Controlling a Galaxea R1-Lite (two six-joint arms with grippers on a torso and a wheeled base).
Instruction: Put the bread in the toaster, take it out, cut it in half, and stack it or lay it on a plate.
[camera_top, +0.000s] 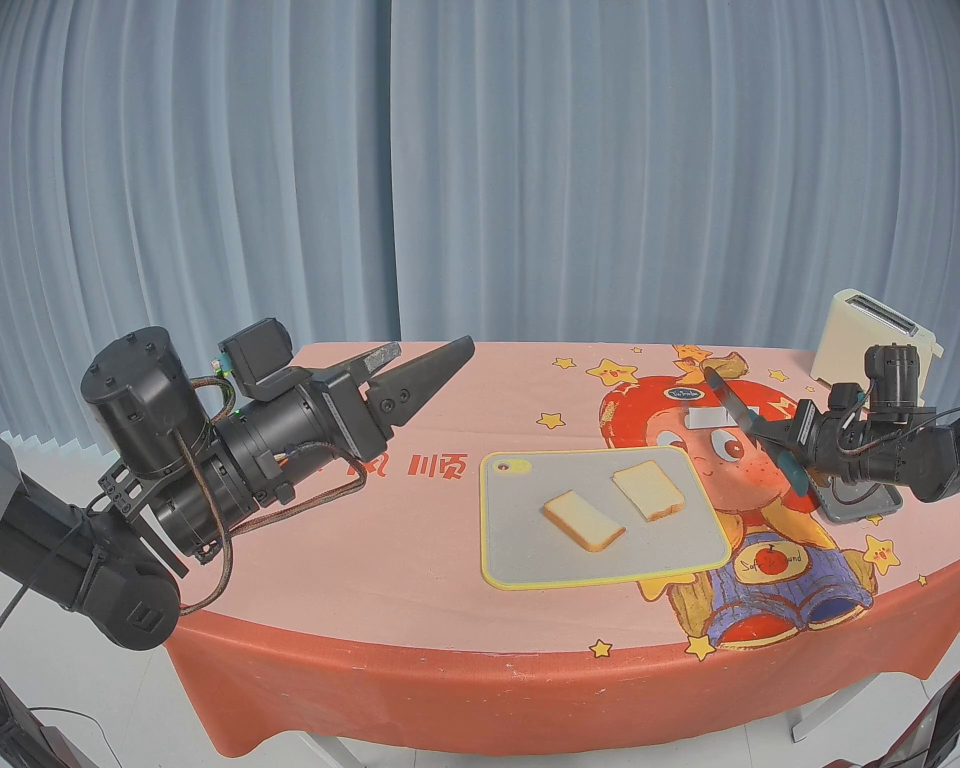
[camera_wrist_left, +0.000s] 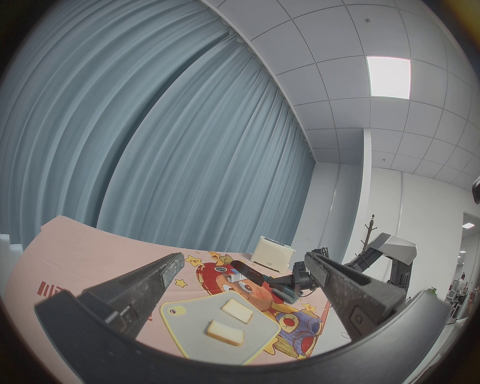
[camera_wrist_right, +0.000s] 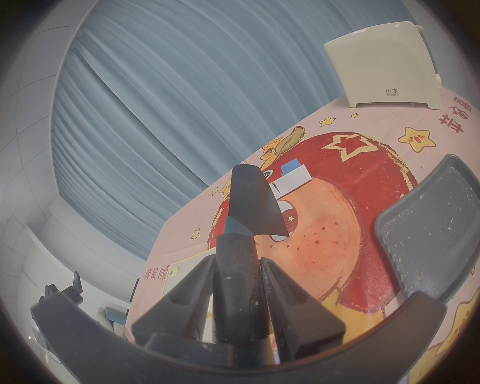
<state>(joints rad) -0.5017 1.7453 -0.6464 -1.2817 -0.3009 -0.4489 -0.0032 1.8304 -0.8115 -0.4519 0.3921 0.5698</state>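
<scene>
— So, where is the bread?

— Two pieces of it lie flat on the cutting board (camera_top: 520, 550), which sits on the table (camera_top: 400, 560) a little right of the middle. The nearer piece (camera_top: 583, 520) and the farther piece (camera_top: 648, 490) are close but not touching. The farther one is at about two o'clock from the nearer one.

— And the toaster?

— Taking the board as the centre of the dial in the head view, the toaster (camera_top: 860, 335) stands at two o'clock, by the table's far right edge, well apart from the bread.

— What is the right gripper doing?

— The right gripper (camera_top: 790, 440) hangs between two and three o'clock from the board. Its jaws are clamped on the handle of a knife (camera_top: 740, 405). The dark blade points toward ten o'clock, over the cartoon face on the tablecloth. Just below that gripper, at three o'clock from the board, lies a dark tray (camera_top: 860, 505). I cannot tell whether the blade touches the cloth.

— Does the wrist camera agree?

— Yes. It shows both fingers (camera_wrist_right: 292, 305) pressed against the knife handle, with the tray (camera_wrist_right: 435, 230) beside them and the toaster (camera_wrist_right: 385, 65) beyond.

— And the left one?

— The left gripper (camera_top: 435, 345) hovers at about ten o'clock from the board, over the table's far left part. Its jaws are spread wide and hold nothing.
</scene>
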